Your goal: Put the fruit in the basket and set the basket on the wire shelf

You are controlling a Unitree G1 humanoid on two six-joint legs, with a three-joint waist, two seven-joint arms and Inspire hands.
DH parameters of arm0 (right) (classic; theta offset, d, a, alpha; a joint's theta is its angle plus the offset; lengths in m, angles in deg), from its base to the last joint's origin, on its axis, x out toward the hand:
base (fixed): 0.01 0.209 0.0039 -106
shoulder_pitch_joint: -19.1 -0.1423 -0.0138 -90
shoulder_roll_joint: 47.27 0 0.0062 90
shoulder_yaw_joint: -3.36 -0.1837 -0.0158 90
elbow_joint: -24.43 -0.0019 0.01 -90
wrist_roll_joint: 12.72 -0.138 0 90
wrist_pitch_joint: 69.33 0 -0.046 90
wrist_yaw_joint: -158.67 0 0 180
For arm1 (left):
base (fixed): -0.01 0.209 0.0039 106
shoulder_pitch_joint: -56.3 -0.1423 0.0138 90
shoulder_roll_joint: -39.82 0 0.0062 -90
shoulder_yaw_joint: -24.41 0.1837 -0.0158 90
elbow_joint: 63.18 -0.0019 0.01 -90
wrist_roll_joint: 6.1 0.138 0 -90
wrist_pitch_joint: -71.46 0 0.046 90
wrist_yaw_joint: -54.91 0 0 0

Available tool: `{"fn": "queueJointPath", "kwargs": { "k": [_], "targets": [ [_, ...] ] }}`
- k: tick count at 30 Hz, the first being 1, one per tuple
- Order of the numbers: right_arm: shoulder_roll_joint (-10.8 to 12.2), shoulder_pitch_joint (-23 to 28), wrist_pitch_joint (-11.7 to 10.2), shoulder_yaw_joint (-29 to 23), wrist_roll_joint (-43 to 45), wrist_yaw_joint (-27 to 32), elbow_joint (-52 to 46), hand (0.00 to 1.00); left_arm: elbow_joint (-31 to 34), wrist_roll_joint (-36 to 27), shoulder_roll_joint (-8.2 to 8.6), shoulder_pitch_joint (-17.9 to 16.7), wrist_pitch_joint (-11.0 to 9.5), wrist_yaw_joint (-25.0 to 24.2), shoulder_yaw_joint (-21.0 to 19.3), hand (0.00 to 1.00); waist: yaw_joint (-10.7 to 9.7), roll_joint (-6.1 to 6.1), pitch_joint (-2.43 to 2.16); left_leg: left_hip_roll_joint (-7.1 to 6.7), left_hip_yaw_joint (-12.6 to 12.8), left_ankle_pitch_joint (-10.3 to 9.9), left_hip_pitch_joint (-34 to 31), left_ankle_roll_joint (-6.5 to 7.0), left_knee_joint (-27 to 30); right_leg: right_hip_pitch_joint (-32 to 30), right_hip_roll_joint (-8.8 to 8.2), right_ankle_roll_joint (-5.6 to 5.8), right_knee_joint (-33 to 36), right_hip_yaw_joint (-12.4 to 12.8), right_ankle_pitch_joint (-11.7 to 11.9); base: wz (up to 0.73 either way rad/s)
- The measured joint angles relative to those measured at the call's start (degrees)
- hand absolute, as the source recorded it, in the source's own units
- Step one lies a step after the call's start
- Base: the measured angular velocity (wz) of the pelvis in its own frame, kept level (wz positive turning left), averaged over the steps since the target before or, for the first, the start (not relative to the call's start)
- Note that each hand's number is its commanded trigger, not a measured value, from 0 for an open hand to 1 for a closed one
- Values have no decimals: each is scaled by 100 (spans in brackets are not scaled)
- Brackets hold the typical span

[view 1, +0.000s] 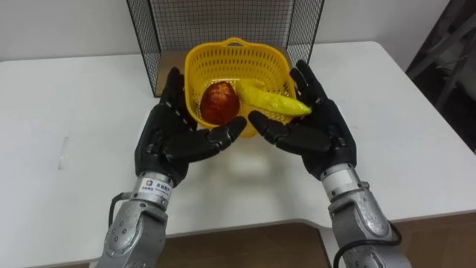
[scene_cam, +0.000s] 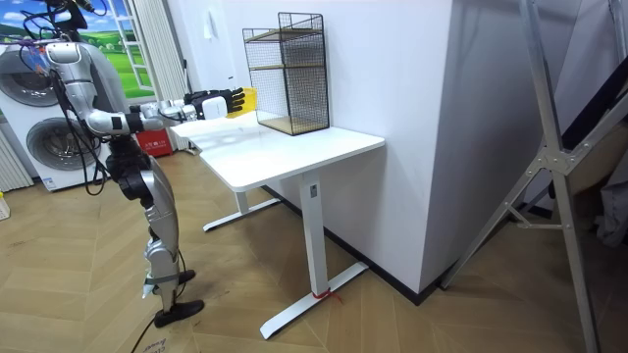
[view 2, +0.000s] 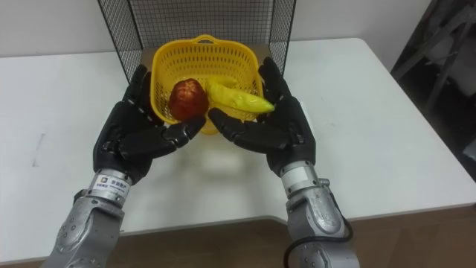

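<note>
A yellow plastic basket (view 1: 238, 48) is held up off the table between my two hands in front of the black wire shelf (view 1: 223, 18). In it lie a red apple (view 1: 218, 103) and a yellow banana (view 1: 271, 100). My left hand (view 1: 167, 138) presses flat against the basket's left side, its fingers straight. My right hand (view 1: 320, 134) does the same on the right side. Both thumbs reach inward along the basket's near wall. In the room view I stand at the table's end with both arms stretched toward the shelf (scene_cam: 287, 74).
The white table (view 1: 74, 97) has bare room to either side of my arms, and its near edge is close below my wrists. The shelf stands at the table's far edge against the wall. Washing machines (scene_cam: 39, 108) stand behind me.
</note>
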Motion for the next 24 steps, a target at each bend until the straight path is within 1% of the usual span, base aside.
{"fn": "queueJointPath", "kwargs": {
  "k": [5, 8, 9, 11, 12, 13, 14, 16, 17, 18, 19, 20, 21, 22, 23, 24],
  "targets": [
    [5, 25, -108, 42, -2, 1, 0, 0, 0, 1, -3, 0, 0, 0, -1, 0, 1, -28, 5, 4, -1, 0, -5, 0, 33, 4, -1, 0, 8, -2, 0, 0],
    [15, 28, -109, 43, 6, 1, 0, 0, -5, 3, 0, 0, 0, 0, -1, 0, 9, -53, 18, 29, -3, -30, -60, -16, 156, -17, 17, -2, 53, -4, -1, 0],
    [12, 29, -110, 42, 7, 1, -10, 0, -4, 2, 8, 2, -1, 0, -7, 0, 37, -49, 16, 81, 5, -99, -156, -31, 314, -105, 50, -4, 175, -19, -6, -7],
    [15, 28, -110, 42, -2, -2, -30, 0, -5, 3, 5, 4, 0, -1, -11, 0, 86, -64, 20, 185, 17, -248, -349, -63, 655, -246, 126, -50, 361, -46, -51, -11],
    [16, 28, -110, 43, -30, -8, -29, 0, -5, 1, -2, 4, -1, -1, -12, 0, 126, -78, 29, 252, 19, -380, -476, -92, 963, -320, 170, -103, 539, -92, -150, -7],
    [19, 23, -114, 42, -45, -18, -27, 0, -7, -3, -2, 4, -2, -1, -11, 0, 162, -67, 33, 335, 2, -556, -624, -129, 1325, -407, 219, -152, 767, -144, -295, -7],
    [25, 26, -117, 44, -48, -19, -25, 0, -7, -3, -3, 3, -2, -1, -11, 0, 171, -66, 32, 383, 7, -632, -695, -151, 1493, -474, 240, -175, 918, -159, -382, 0],
    [36, 30, -118, 50, -46, -43, -17, 0, -7, -3, -13, 6, -4, -1, -64, 0, 175, -84, 28, 494, -2, -879, -948, -227, 2047, -802, 303, -239, 1540, -153, -782, 0],
    [45, 32, -118, 59, -46, -54, -2, 0, -7, -2, -28, 5, -4, -1, -64, 0, 188, -96, 21, 504, -1, -899, -981, -254, 2151, -858, 306, -270, 1664, -143, -863, 0],
    [54, 32, -118, 66, -52, -55, 18, 0, -7, -7, -70, 4, -4, -3, -61, 0, 200, -110, 19, 522, 3, -898, -1039, -262, 2351, -910, 311, -288, 1824, -113, -976, -3],
    [35, 56, -118, 71, -70, -68, 20, 0, -8, -7, -78, -9, -4, -9, -54, 0, 204, -80, 26, 581, 1, -866, -1099, -307, 2541, -883, 320, -323, 1849, -103, -997, 0],
    [29, 69, -118, 78, -84, -75, 20, 0, -8, -9, -79, -6, -4, -10, -59, 0, 218, -83, 24, 588, -8, -810, -1142, -343, 2640, -876, 327, -352, 1863, -87, -997, -7],
    [40, 78, -119, 98, -92, -76, 20, 0, -8, -3, -80, -4, -12, -10, -73, 0, 254, -112, 34, 582, -19, -615, -1347, -333, 2958, -834, 324, -412, 1892, -10, -1000, 0],
    [46, 79, -144, 99, -101, -79, 62, 0, -20, -27, -91, -6, -13, -14, -59, 0, 258, -156, 48, 488, -37, -539, -1560, -345, 3011, -797, 296, -491, 1885, 76, -977, 8],
    [29, 75, -148, 89, -110, -79, 74, 0, -24, -59, -85, 0, -13, -29, -40, 0, 235, -158, 42, 414, -33, -530, -1690, -342, 2832, -793, 287, -498, 1871, 95, -974, 11],
    [14, 75, -149, 51, -128, -79, 74, 0, -23, -112, -68, 5, -26, -82, -21, 0, 244, -189, 63, 322, 13, -387, -1916, -302, 2270, -828, 246, -490, 1900, 107, -994, -11]
  ]
}}
